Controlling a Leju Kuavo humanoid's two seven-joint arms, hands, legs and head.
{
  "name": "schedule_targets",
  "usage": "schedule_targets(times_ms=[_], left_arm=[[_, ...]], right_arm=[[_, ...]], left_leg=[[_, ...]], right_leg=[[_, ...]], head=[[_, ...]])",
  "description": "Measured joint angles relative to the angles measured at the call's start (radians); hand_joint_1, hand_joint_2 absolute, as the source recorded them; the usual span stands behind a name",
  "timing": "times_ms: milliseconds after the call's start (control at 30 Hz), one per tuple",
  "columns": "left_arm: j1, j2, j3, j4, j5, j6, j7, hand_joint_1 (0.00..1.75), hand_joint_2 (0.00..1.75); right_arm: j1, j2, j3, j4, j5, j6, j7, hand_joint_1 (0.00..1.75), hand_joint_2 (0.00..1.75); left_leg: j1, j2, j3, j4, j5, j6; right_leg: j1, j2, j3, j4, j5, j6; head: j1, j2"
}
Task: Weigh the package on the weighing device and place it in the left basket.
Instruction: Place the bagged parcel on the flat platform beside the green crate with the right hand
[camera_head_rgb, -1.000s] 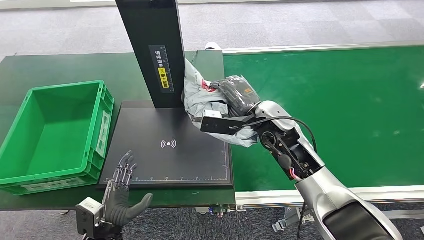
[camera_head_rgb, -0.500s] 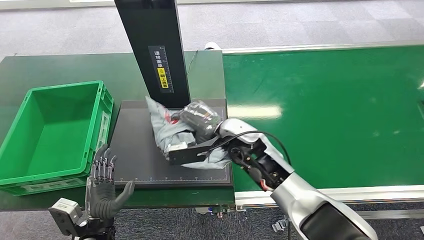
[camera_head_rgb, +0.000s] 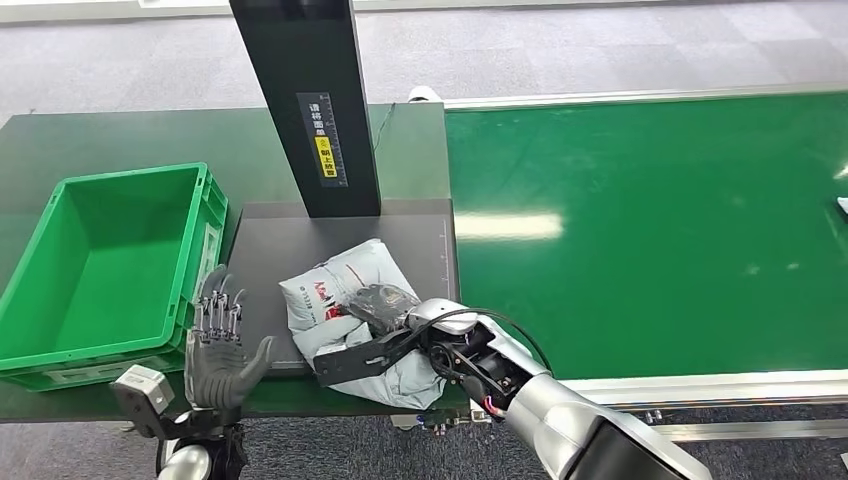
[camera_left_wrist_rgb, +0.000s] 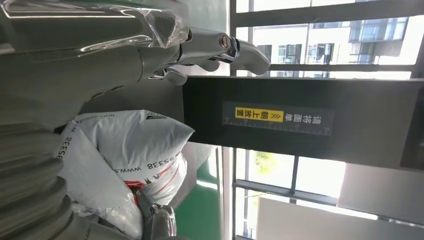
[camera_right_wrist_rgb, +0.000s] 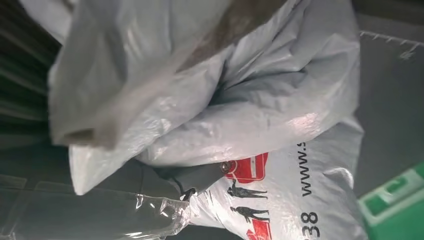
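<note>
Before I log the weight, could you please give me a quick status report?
Right hand grips the package on the scale platform. Left hand open beside it. Green basket unobstructed.

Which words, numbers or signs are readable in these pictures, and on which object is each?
"www." and "38": grey plastic package, rest cut off.
"95338" and "www....com": same package, partly legible.
Yellow label on black upright scale column: "朝上放置", with "请将面单" above it.
Wireless-style symbol: none visible now.
</note>
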Motion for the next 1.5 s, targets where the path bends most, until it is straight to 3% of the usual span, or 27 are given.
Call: schedule_targets(times_ms=[33, 400, 733, 1067, 1167, 1333, 1500], left_arm=[[-0.007, 0.002, -0.006, 0.010, 0.004, 0.003, 0.001, 0.00, 1.75], [-0.017, 0.020, -0.036, 0.048, 0.015, 0.010, 0.002, 0.00, 1.75], [-0.017, 0.030, -0.046, 0.050, -0.004, 0.003, -0.018, 0.00, 1.75], [-0.018, 0.039, -0.092, 0.064, -0.055, -0.020, -0.029, 0.00, 1.75], [-0.018, 0.041, -0.108, 0.064, -0.129, 0.009, -0.030, 0.00, 1.75], [-0.018, 0.047, -0.166, 0.057, -0.366, 0.137, -0.015, 0.00, 1.75], [-0.025, 0.051, -0.230, 0.052, -0.573, 0.227, 0.044, 0.00, 1.75]], right_arm=[[0.002, 0.000, 0.000, 0.003, -0.007, -0.009, 0.014, 0.00, 1.75], [0.027, -0.014, -0.027, 0.005, -0.090, -0.070, 0.011, 0.00, 1.75], [0.135, -0.058, -0.253, -0.159, -0.385, -0.151, -0.217, 0.00, 1.75], [0.247, -0.056, -0.428, -0.293, -0.530, -0.168, -0.360, 0.00, 1.75], [0.276, -0.054, -0.468, -0.320, -0.568, -0.156, -0.399, 0.00, 1.75], [0.318, -0.054, -0.523, -0.364, -0.596, -0.145, -0.416, 0.00, 1.75], [0.345, -0.054, -0.559, -0.394, -0.606, -0.137, -0.425, 0.00, 1.75]], left_leg=[[0.000, 0.000, 0.001, 0.000, 0.000, 0.000], [0.000, 0.001, 0.006, 0.000, 0.000, 0.000], [0.000, 0.001, 0.000, 0.000, 0.000, 0.000], [0.000, 0.001, -0.003, 0.000, 0.000, 0.000], [0.000, 0.001, -0.003, 0.000, 0.000, 0.000], [0.000, 0.001, -0.003, 0.000, 0.000, 0.000], [0.000, 0.001, -0.003, 0.000, 0.000, 0.000]], right_leg=[[0.000, 0.000, 0.001, 0.000, 0.000, 0.000], [0.000, 0.001, 0.006, 0.000, 0.000, 0.000], [0.000, 0.001, 0.000, 0.000, 0.000, 0.000], [0.000, 0.001, -0.002, 0.000, 0.000, 0.000], [0.000, 0.001, -0.002, 0.000, 0.000, 0.000], [0.000, 0.001, -0.002, 0.000, 0.000, 0.000], [0.000, 0.001, -0.003, 0.000, 0.000, 0.000]], head=[[0.000, 0.000], [0.000, 0.000], [0.000, 0.000], [0.000, 0.000], [0.000, 0.000], [0.000, 0.000], [0.000, 0.000]])
